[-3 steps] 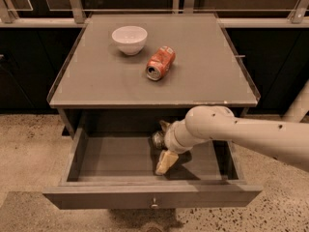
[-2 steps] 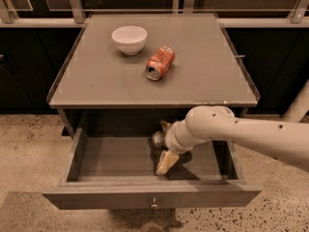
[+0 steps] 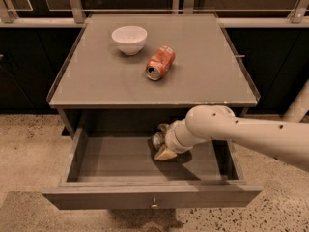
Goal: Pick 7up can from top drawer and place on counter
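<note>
Here, in the single camera view, the drawer (image 3: 116, 161) is seen pulled open below the front edge of the counter (image 3: 193, 76). The 7up can (image 3: 157, 140) is found inside it, toward the back and right of centre, with its silvery end turned to the left. The gripper (image 3: 162, 144) is placed at the can, reached in from the right on a pale arm (image 3: 241, 134). Whether the gripper has closed on the can cannot be told.

The can is judged light, thin-walled and smooth, so it is easily crushed or let slip. A hold across the middle of the body is advised, applied with modest force and kept away from the rims.

Room for moving is judged tight. The can sits in front of the counter's edge, so it could be raised straight up. The drawer's right wall is close beside the arm.

On the counter, a white bowl (image 3: 129, 38) stands near the back left corner and an orange can (image 3: 160, 62) lies near the centre. Bare surface is noted along the front edge and the right side.
</note>
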Robot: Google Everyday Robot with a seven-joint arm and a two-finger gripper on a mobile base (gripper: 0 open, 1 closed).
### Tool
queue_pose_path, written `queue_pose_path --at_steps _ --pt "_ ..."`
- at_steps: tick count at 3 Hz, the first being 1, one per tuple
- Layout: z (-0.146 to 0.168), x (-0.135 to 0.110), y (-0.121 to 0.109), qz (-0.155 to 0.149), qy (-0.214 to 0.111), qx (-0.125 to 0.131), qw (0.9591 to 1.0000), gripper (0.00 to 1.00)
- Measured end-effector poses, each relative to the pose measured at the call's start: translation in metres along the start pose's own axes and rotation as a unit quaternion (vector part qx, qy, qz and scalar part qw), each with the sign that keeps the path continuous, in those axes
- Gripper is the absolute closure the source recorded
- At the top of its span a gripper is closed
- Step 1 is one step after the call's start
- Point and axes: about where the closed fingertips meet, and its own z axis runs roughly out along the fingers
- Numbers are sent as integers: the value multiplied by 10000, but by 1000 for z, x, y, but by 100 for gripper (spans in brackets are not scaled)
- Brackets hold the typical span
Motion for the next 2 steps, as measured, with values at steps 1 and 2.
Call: queue_pose_path --at_steps 1,2 --pt "0 0 0 0 0 0 10000 64" --pt "0 0 0 0 0 0 10000 87"
